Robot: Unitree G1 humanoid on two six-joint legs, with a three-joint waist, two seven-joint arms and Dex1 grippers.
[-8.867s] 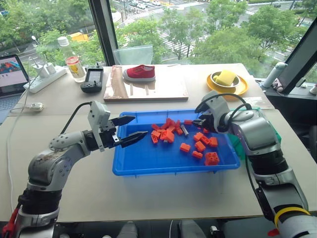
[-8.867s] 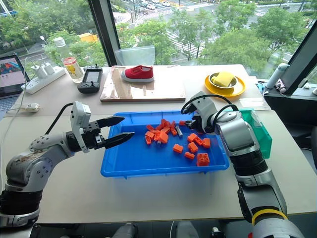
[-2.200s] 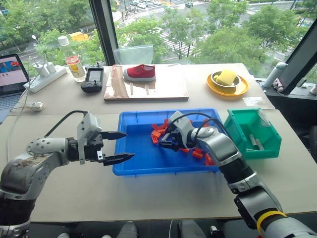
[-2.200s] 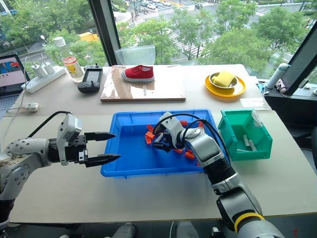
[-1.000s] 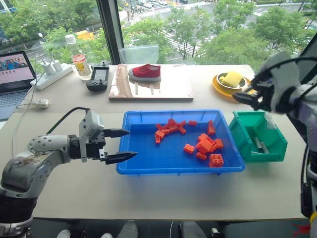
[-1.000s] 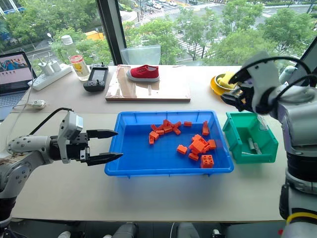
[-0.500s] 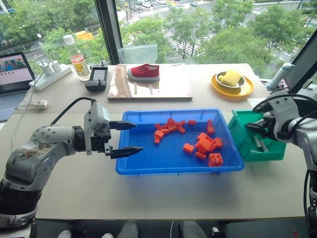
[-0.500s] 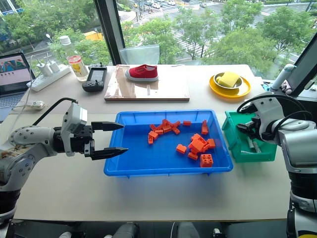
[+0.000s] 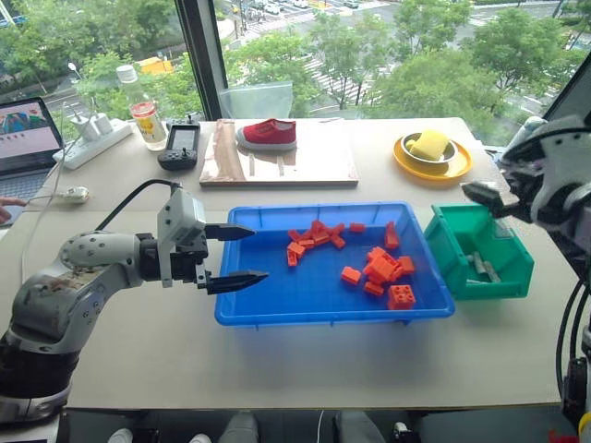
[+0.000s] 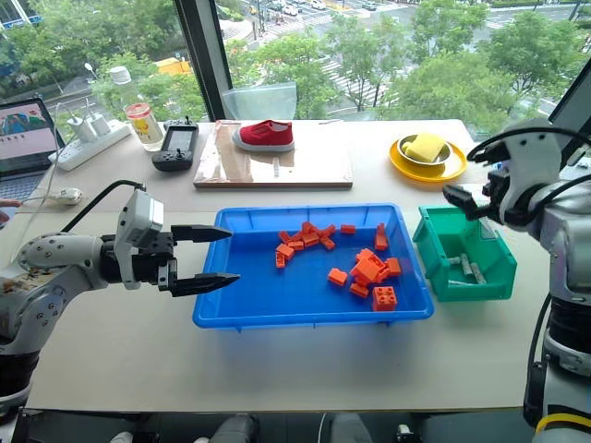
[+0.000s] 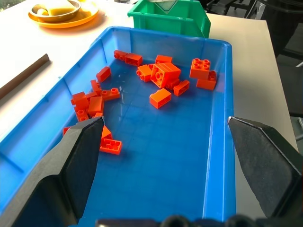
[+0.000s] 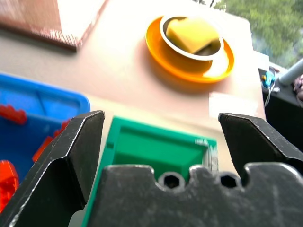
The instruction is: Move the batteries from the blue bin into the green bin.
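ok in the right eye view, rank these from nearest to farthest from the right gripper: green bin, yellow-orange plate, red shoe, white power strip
1. green bin, just below the right gripper.
2. yellow-orange plate, behind it near the window.
3. red shoe, on the wooden board mid-table.
4. white power strip, far left corner.

The wide beige table [image 10: 305,355] carries, near its middle, a large shallow blue plastic bin [image 10: 268,305]. Just beside it, on the robot's right, stands a small deep green plastic bin [image 10: 443,272]. Further back lie a flat wooden board [image 10: 277,166] w/ a red shoe on it, a round orange plate [image 10: 452,166] w/ a bowl, a black handheld device [image 10: 174,146], a clear bottle [image 10: 138,115], a white power strip [image 10: 88,143] & a laptop [image 10: 26,138] at the left edge.
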